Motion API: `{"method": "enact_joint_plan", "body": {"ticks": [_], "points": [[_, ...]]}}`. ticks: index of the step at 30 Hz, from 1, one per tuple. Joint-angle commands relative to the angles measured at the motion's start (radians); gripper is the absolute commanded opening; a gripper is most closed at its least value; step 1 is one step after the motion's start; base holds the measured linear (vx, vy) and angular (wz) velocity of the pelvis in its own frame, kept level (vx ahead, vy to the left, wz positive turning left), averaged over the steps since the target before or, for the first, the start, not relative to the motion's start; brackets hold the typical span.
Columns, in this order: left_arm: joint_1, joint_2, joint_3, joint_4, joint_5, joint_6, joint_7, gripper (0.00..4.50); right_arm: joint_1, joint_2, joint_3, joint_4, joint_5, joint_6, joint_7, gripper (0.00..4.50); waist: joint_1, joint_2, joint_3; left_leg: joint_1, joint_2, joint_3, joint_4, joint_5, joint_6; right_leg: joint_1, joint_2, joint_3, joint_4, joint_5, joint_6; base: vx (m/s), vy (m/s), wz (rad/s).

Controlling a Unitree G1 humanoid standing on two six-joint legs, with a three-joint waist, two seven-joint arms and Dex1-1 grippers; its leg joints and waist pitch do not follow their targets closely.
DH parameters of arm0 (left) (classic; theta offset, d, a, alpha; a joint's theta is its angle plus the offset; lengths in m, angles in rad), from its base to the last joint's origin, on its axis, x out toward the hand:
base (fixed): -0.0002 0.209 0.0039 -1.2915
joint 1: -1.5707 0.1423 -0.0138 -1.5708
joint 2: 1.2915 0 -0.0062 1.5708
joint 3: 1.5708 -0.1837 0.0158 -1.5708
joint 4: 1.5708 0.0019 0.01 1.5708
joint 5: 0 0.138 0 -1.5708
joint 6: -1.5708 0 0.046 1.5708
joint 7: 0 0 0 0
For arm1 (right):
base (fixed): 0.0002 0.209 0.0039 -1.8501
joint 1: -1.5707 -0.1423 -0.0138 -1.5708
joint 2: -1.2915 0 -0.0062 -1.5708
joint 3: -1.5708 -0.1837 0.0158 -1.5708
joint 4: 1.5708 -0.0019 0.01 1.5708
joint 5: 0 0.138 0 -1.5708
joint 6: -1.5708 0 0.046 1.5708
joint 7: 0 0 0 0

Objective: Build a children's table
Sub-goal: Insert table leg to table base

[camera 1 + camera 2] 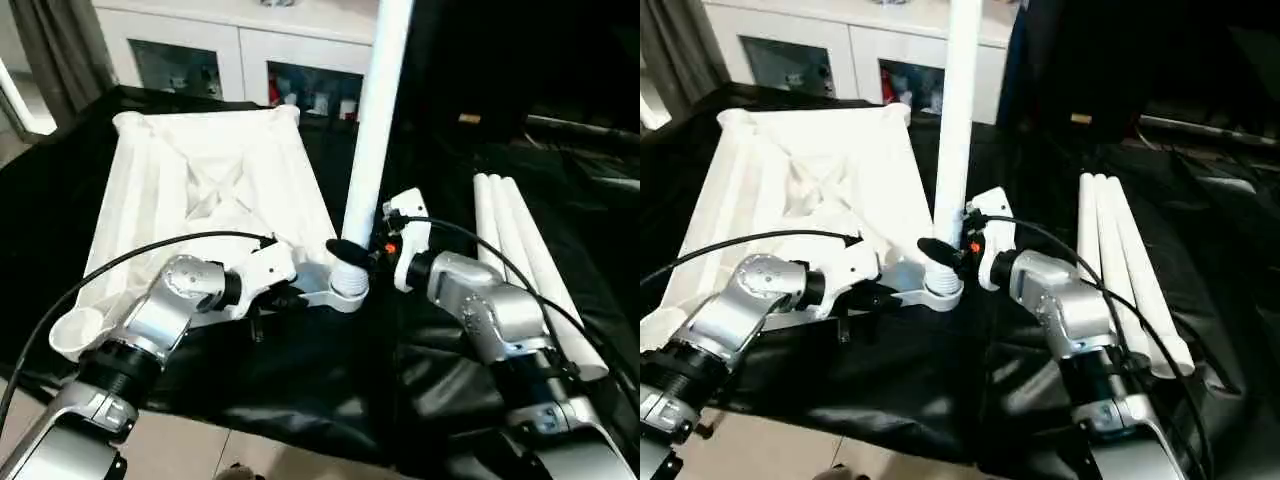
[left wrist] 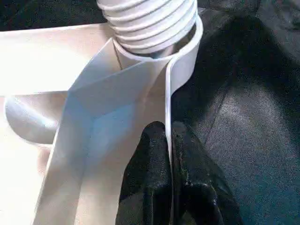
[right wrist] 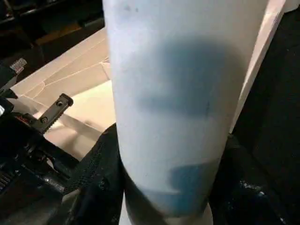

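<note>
First leg going in: right gripper clasps the upright white tapered plastic leg in the corner socket; left gripper pinches the upturned white ribbed tabletop's rim shut; next, twist the leg home.

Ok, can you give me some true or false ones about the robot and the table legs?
1. The tabletop lies upside down. True.
2. The right gripper holds a leg upright at a corner socket. True.
3. Two spare legs lie on the black cloth. False: three lie there, side by side.
4. The left gripper is wide open. False: it pinches the tabletop's thin rim.
5. The leg's end is ribbed. True.
</note>
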Motion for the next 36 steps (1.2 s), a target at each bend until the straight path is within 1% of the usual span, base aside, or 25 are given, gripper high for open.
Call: {"method": "enact_joint_plan", "body": {"ticks": [1,2,4,5,6,7,9,10,14,17,19,20,23,24,25,26,27,28,29,31,32,33,34,35,36], "points": [[0.020,-0.047,0.024,0.002,-0.070,-0.036,-0.006,0.00,-0.015,-0.002,-0.005,0.038,-0.021,-0.023,-0.003,1.90,0.002,0.003,-0.064,0.011,0.052,-0.016,-0.070,-0.161,-0.019,0.046,-0.089,0.052,-0.082,-0.091,-0.216,0.000,0.000,0.00],[0.019,-0.050,0.029,0.004,-0.073,-0.039,-0.005,0.00,-0.015,0.000,-0.005,0.043,-0.023,-0.028,-0.002,1.90,0.001,0.001,-0.065,0.011,0.052,-0.016,-0.070,-0.158,-0.018,0.047,-0.088,0.051,-0.081,-0.092,-0.216,0.000,0.000,0.00],[0.016,-0.058,0.040,0.012,-0.084,-0.047,-0.008,0.00,-0.018,0.005,-0.004,0.058,-0.027,-0.039,-0.001,1.90,0.001,0.003,-0.066,0.010,0.052,-0.016,-0.069,-0.143,-0.010,0.046,-0.087,0.051,-0.079,-0.073,-0.218,0.000,0.000,0.00],[0.013,-0.071,0.056,0.021,-0.106,-0.054,-0.022,0.00,-0.016,0.006,0.006,0.072,-0.041,-0.056,0.004,1.90,0.001,0.004,-0.067,0.009,0.052,-0.016,-0.068,-0.134,-0.005,0.047,-0.088,0.051,-0.078,-0.059,-0.221,0.000,0.000,0.00],[0.012,-0.075,0.061,0.025,-0.115,-0.057,-0.029,0.00,-0.016,0.006,0.009,0.078,-0.046,-0.063,0.005,1.90,0.001,0.004,-0.066,0.009,0.051,-0.014,-0.067,-0.132,-0.001,0.046,-0.087,0.051,-0.080,-0.057,-0.223,0.000,0.000,0.00],[0.011,-0.076,0.063,0.029,-0.116,-0.060,-0.032,0.00,-0.016,0.006,0.014,0.084,-0.050,-0.069,0.009,1.90,0.001,0.004,-0.067,0.008,0.050,-0.015,-0.067,-0.132,0.000,0.047,-0.087,0.051,-0.079,-0.057,-0.223,0.000,0.000,0.00],[0.007,-0.079,0.065,0.045,-0.114,-0.068,-0.037,0.00,-0.019,0.008,0.024,0.100,-0.059,-0.082,0.019,1.90,0.000,0.007,-0.067,0.009,0.052,-0.016,-0.068,-0.140,0.002,0.047,-0.088,0.051,-0.080,-0.060,-0.223,0.000,0.000,0.00],[0.006,-0.079,0.066,0.049,-0.112,-0.069,-0.038,0.00,-0.020,0.009,0.026,0.105,-0.061,-0.086,0.022,1.90,-0.001,0.007,-0.067,0.009,0.052,-0.016,-0.068,-0.141,0.002,0.046,-0.088,0.051,-0.079,-0.061,-0.223,0.000,0.000,0.00],[-0.003,-0.093,0.082,0.077,-0.108,-0.078,-0.039,0.00,-0.031,0.014,0.014,0.127,-0.060,-0.100,0.024,1.90,-0.003,0.007,-0.065,0.010,0.052,-0.015,-0.070,-0.162,0.001,0.045,-0.088,0.051,-0.085,-0.110,-0.218,0.000,0.000,0.00],[-0.002,-0.078,0.060,0.091,-0.071,-0.090,-0.035,0.00,-0.027,0.015,0.006,0.128,-0.057,-0.102,0.019,1.90,-0.001,0.011,-0.065,0.011,0.053,-0.017,-0.071,-0.167,0.000,0.044,-0.089,0.052,-0.086,-0.127,-0.211,0.000,0.000,0.00],[-0.003,-0.062,0.032,0.117,-0.022,-0.107,-0.030,0.00,-0.018,0.016,-0.001,0.133,-0.058,-0.112,0.018,1.90,-0.002,0.013,-0.066,0.012,0.055,-0.017,-0.072,-0.173,-0.002,0.042,-0.088,0.052,-0.086,-0.121,-0.209,0.000,0.000,0.00],[-0.004,-0.057,0.024,0.123,-0.010,-0.110,-0.030,0.00,-0.012,0.019,-0.008,0.132,-0.053,-0.113,0.013,1.90,-0.002,0.015,-0.064,0.012,0.054,-0.017,-0.073,-0.183,-0.004,0.041,-0.087,0.052,-0.088,-0.129,-0.208,0.000,0.000,0.00],[-0.009,-0.053,0.017,0.135,0.008,-0.111,-0.021,0.00,0.003,0.030,-0.035,0.133,-0.036,-0.115,-0.005,1.90,-0.002,0.014,-0.063,0.014,0.055,-0.018,-0.075,-0.205,-0.011,0.040,-0.090,0.053,-0.091,-0.162,-0.205,0.000,0.000,0.00],[-0.022,-0.062,0.026,0.155,0.016,-0.118,-0.007,0.00,0.020,0.041,-0.061,0.137,-0.019,-0.126,-0.020,1.90,-0.002,0.018,-0.063,0.015,0.055,-0.018,-0.076,-0.216,-0.015,0.039,-0.091,0.054,-0.094,-0.176,-0.201,0.000,0.000,0.00],[-0.024,-0.063,0.027,0.158,0.017,-0.119,-0.006,0.00,0.024,0.043,-0.065,0.137,-0.016,-0.128,-0.022,1.90,-0.001,0.018,-0.062,0.017,0.056,-0.018,-0.076,-0.222,-0.017,0.038,-0.091,0.054,-0.095,-0.181,-0.201,0.000,0.000,0.00],[-0.035,-0.069,0.030,0.171,0.022,-0.126,0.004,0.00,0.048,0.050,-0.086,0.137,-0.002,-0.142,-0.030,1.90,-0.002,0.016,-0.062,0.016,0.055,-0.018,-0.077,-0.229,-0.019,0.037,-0.090,0.053,-0.096,-0.192,-0.200,0.000,0.000,0.00],[-0.040,-0.072,0.031,0.177,0.023,-0.128,0.008,0.00,0.058,0.052,-0.094,0.137,0.003,-0.148,-0.032,1.90,0.002,0.027,-0.061,0.019,0.056,-0.019,-0.077,-0.240,-0.022,0.034,-0.091,0.055,-0.098,-0.202,-0.198,0.000,0.000,0.00],[-0.045,-0.075,0.032,0.184,0.025,-0.131,0.012,0.00,0.069,0.054,-0.102,0.137,0.009,-0.156,-0.033,1.90,0.002,0.021,-0.061,0.023,0.058,-0.019,-0.078,-0.260,-0.025,0.032,-0.092,0.055,-0.101,-0.213,-0.198,0.000,0.000,0.00],[-0.047,-0.076,0.033,0.187,0.025,-0.131,0.013,0.00,0.074,0.055,-0.105,0.136,0.011,-0.158,-0.033,1.90,0.002,0.020,-0.061,0.021,0.057,-0.020,-0.080,-0.260,-0.025,0.035,-0.091,0.054,-0.099,-0.217,-0.199,0.000,0.000,0.00],[-0.062,-0.084,0.038,0.205,0.025,-0.136,0.020,0.00,0.115,0.063,-0.122,0.123,0.020,-0.181,-0.034,1.90,0.003,0.021,-0.061,0.020,0.058,-0.020,-0.080,-0.261,-0.024,0.033,-0.092,0.055,-0.100,-0.219,-0.199,0.000,0.000,0.00],[-0.062,-0.084,0.038,0.205,0.025,-0.136,0.020,0.00,0.115,0.063,-0.122,0.123,0.020,-0.181,-0.034,1.90,0.006,0.021,-0.061,0.023,0.059,-0.019,-0.080,-0.264,-0.023,0.031,-0.092,0.055,-0.101,-0.220,-0.196,0.000,0.000,0.00],[-0.069,-0.086,0.039,0.212,0.026,-0.138,0.025,0.00,0.136,0.068,-0.128,0.117,0.021,-0.200,-0.034,1.90,0.008,0.038,-0.062,0.022,0.058,-0.022,-0.080,-0.267,-0.027,0.031,-0.094,0.056,-0.099,-0.215,-0.199,0.000,0.000,0.00],[-0.076,-0.088,0.040,0.222,0.028,-0.142,0.028,0.00,0.155,0.077,-0.135,0.111,0.023,-0.224,-0.032,1.90,0.005,0.032,-0.062,0.017,0.057,-0.021,-0.082,-0.269,-0.027,0.035,-0.091,0.054,-0.102,-0.202,-0.196,0.000,0.000,0.00],[-0.079,-0.089,0.041,0.225,0.028,-0.144,0.029,0.00,0.162,0.080,-0.136,0.110,0.019,-0.240,-0.034,1.90,0.007,0.032,-0.062,0.018,0.058,-0.022,-0.082,-0.269,-0.025,0.034,-0.091,0.054,-0.101,-0.197,-0.195,0.000,0.000,0.00],[-0.087,-0.092,0.044,0.235,0.030,-0.150,0.030,0.00,0.175,0.087,-0.137,0.107,0.010,-0.276,-0.039,1.90,0.009,0.041,-0.064,0.017,0.057,-0.024,-0.083,-0.275,-0.025,0.036,-0.094,0.054,-0.100,-0.197,-0.196,0.000,0.000,0.00]]}}
